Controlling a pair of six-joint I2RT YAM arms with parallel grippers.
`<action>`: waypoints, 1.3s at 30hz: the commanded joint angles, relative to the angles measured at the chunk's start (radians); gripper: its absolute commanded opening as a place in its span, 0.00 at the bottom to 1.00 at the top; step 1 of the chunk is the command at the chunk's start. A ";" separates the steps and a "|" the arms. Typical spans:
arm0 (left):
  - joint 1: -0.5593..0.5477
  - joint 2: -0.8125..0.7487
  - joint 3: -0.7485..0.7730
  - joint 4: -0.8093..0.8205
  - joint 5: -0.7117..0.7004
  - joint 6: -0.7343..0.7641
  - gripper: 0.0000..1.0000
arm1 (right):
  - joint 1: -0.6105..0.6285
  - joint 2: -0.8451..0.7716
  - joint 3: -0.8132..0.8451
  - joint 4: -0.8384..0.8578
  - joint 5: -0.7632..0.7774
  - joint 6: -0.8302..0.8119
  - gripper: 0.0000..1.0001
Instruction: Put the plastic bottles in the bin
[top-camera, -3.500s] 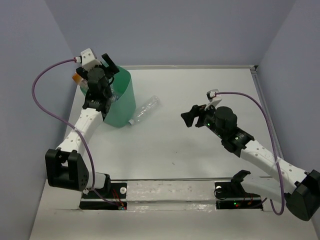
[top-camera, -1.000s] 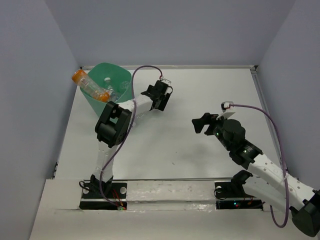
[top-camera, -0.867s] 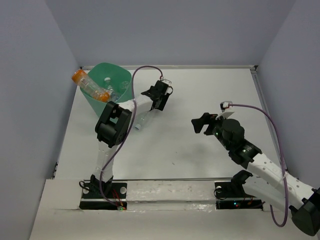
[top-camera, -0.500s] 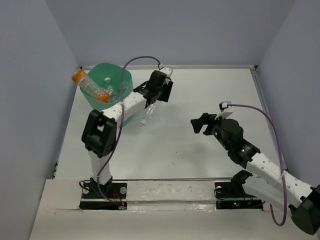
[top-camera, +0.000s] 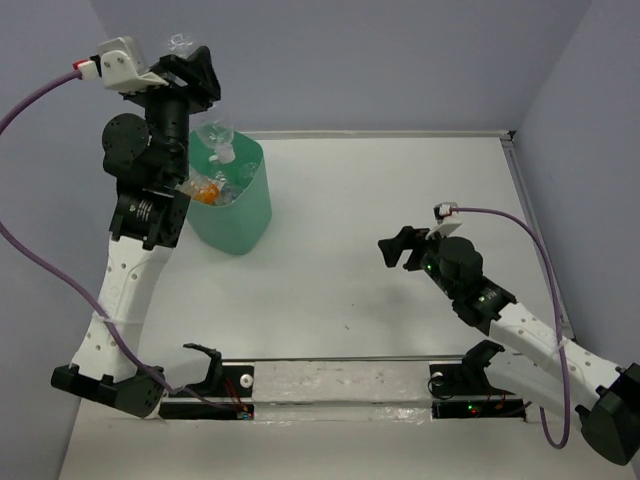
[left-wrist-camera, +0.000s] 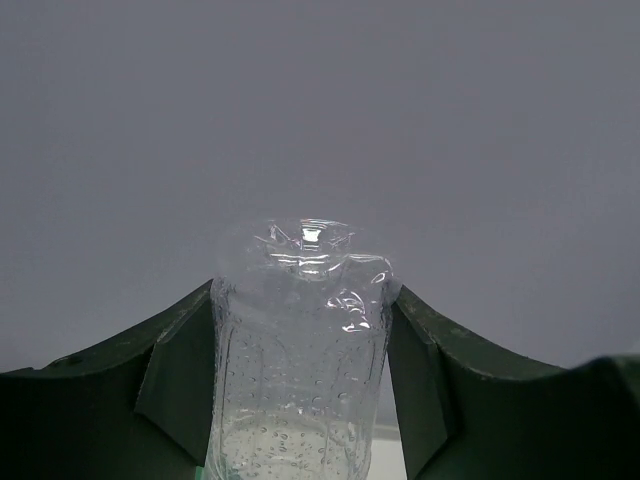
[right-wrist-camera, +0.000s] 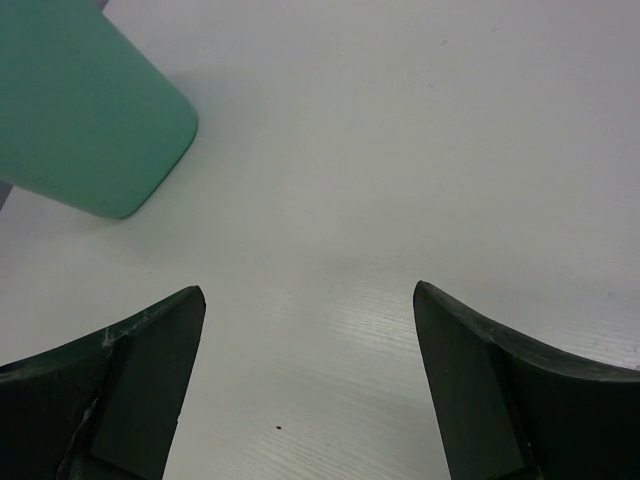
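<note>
Bottle of clear plastic (left-wrist-camera: 300, 380), pinched in my left gripper (left-wrist-camera: 305, 290), wants centring over the mint-green bin (top-camera: 240, 215) before release; right gripper (right-wrist-camera: 308, 292) gapes empty.

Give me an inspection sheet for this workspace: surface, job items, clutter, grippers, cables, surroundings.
Surface: white table, with one small dark speck.
Job's things: mint-green bin stands upright at the far left. An orange bottle and clear bottles show inside it. One held bottle, clear, is up in the air.
Clutter: nothing seen.
Grippers: left gripper is high above the bin, shut on the held bottle. Right gripper is open and empty, over bare table.
Cables: a purple left cable loops off the left arm, and a purple right cable arcs off the right arm.
Surroundings: grey-purple walls on three sides, and a metal rail at the near edge.
</note>
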 joint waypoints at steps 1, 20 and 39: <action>0.054 0.024 -0.088 0.115 -0.114 0.018 0.43 | -0.005 0.005 -0.009 0.068 -0.016 -0.016 0.89; 0.107 0.182 -0.402 0.601 -0.303 0.141 0.43 | -0.005 -0.007 -0.022 0.106 -0.068 -0.017 0.88; 0.057 0.081 -0.651 0.729 -0.381 0.083 0.89 | -0.005 -0.035 -0.035 0.132 -0.097 -0.013 0.88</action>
